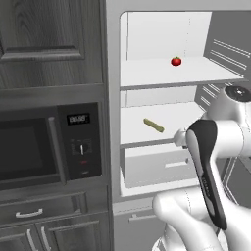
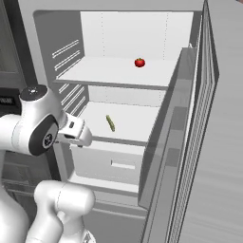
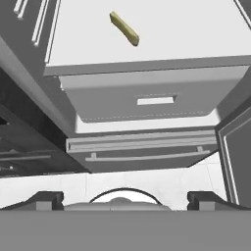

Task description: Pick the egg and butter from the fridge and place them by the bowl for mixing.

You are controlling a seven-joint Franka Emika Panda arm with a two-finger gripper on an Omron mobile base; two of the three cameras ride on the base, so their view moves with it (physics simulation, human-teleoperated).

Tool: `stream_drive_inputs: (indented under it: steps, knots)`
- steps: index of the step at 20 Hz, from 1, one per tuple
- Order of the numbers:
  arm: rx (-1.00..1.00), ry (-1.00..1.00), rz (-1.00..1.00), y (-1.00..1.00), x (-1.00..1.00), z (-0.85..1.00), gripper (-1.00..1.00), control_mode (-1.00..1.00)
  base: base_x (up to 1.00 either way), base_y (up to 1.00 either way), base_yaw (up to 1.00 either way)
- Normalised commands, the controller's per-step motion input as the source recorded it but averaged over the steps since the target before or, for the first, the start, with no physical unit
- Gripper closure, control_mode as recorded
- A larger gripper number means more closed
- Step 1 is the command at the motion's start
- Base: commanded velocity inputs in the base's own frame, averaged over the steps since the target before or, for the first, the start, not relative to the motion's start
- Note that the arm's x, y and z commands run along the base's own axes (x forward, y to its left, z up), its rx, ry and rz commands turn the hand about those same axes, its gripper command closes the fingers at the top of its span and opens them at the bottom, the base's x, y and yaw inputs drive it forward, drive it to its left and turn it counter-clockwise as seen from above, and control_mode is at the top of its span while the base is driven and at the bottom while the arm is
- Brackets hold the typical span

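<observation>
Butter, a thin olive-yellow stick (image 1: 153,125), lies on the white middle shelf (image 1: 147,132) of the grey fridge (image 1: 113,98), straight ahead of the wrist. Right base view: its long axis runs near-to-far. Hand view: it lies ahead of the gripper (image 3: 125,198), whose 2 fingers stand spread wide, holding nothing.

The microwave (image 1: 49,144) has a small lit display (image 1: 78,118) above its dial, but its digits are too blurred to read.
</observation>
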Motion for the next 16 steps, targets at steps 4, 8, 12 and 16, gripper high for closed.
stream_drive_inputs:
  steps: [4, 8, 12, 16]
  knots:
    - [0.00, -0.32, 0.01, -0.03, 0.48, -0.15, -1.00, -1.00, 0.00, 0.00, 0.00]
    - [0.00, -0.29, 0.01, 0.00, 0.66, -0.06, -1.00, -1.00, 0.00, 0.00, 0.00]
    - [0.01, -0.15, 0.04, 0.00, 0.88, 0.00, -1.00, -1.00, 0.00, 0.00, 0.00]
    - [0.00, -0.01, 0.04, 0.00, 0.78, 0.00, -1.00, -1.00, 0.00, 0.00, 0.00]
